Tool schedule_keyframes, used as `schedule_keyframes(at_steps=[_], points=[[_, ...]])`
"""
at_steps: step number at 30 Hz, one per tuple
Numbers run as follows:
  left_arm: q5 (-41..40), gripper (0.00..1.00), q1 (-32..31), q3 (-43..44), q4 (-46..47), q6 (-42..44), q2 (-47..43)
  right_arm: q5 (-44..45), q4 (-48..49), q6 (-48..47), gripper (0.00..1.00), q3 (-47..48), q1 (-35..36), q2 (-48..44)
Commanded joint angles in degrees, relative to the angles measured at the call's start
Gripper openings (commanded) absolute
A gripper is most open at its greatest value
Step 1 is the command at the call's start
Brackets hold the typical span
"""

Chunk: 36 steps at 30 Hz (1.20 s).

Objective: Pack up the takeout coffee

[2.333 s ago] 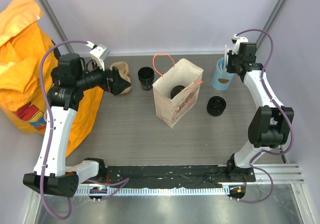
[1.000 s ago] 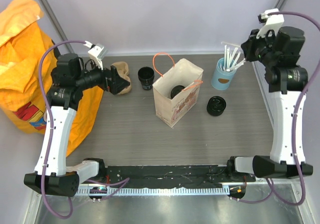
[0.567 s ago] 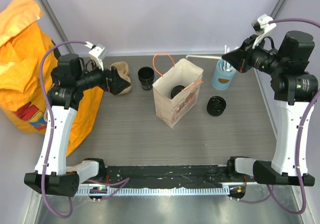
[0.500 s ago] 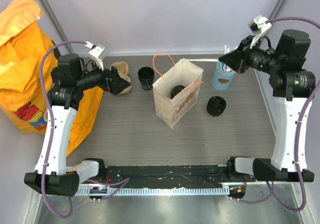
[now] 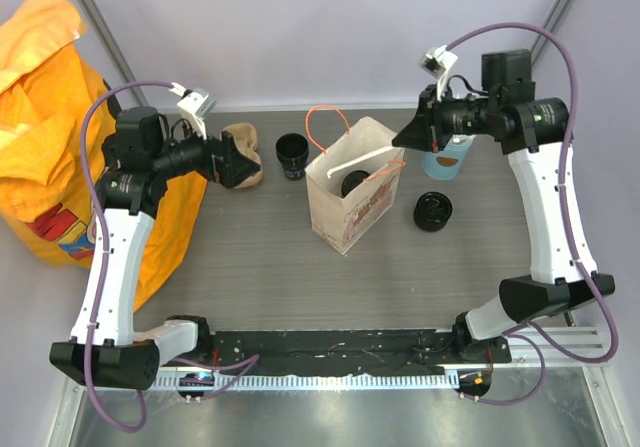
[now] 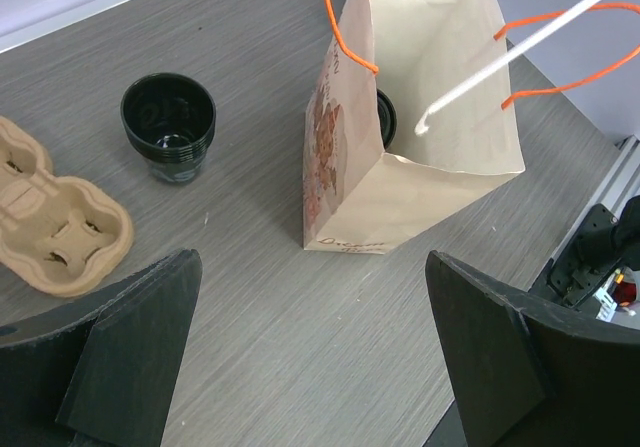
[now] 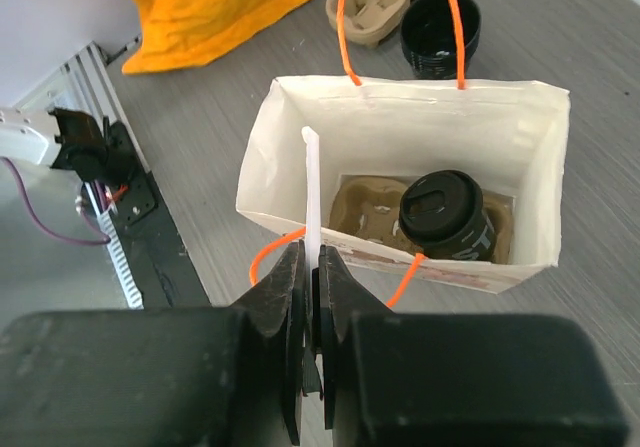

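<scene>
The takeout coffee [image 7: 445, 215], a black cup with a black lid, stands inside the open paper bag [image 7: 400, 92] on a brown pulp tray. From above the cup [image 5: 355, 182] shows through the bag's [image 5: 345, 217] mouth. My right gripper [image 7: 312, 267] is shut on a white straw [image 7: 311, 187] and hovers over the bag's right rim. The straw [image 5: 370, 154] slants down into the opening. My left gripper [image 6: 310, 267] is open and holds nothing. It hangs above the table left of the bag [image 6: 360, 197], and its view also catches the straw [image 6: 520, 52].
A stack of open black cups [image 5: 291, 155] and a brown pulp carrier [image 6: 50, 227] sit behind and left of the bag. A light-blue cup [image 5: 445, 157] stands back right, a black round piece [image 5: 433, 211] lies right of the bag, and an orange bag [image 5: 50, 117] fills the left side.
My right arm has swung left from the light-blue cup with a straw in its grip, bringing the straw over the paper bag. The left arm has stayed still.
</scene>
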Motion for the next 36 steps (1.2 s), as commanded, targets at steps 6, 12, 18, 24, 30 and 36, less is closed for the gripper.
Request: schedule_keyframes(at_steps=[6, 12, 18, 24, 30, 36], points=[[2.06, 1.00, 1.57, -0.76, 3.05, 0.69, -0.08, 9.19, -8.01, -5.95, 0.12, 9.66, 7.54, 9.85], [3.03, 1.00, 1.92, -1.29, 3.84, 0.16, 0.10, 12.10, -9.78, -6.83, 0.15, 13.79, 11.23, 15.04], [3.38, 1.00, 2.10, -1.47, 4.11, -0.19, 0.36, 13.76, -10.39, -6.75, 0.17, 16.08, 15.01, 18.56], [3.73, 1.00, 2.28, -1.73, 4.46, -0.37, 0.36, 19.38, -10.22, -7.18, 0.19, 16.52, 20.46, 19.71], [3.82, 1.00, 2.36, -1.91, 4.64, -0.54, 0.27, 29.05, -7.94, -8.59, 0.19, 14.76, 26.09, 19.44], [3.99, 1.00, 2.54, -2.17, 4.90, -0.81, 0.01, 36.62, -6.17, -9.82, 0.27, 13.36, 30.92, 20.15]])
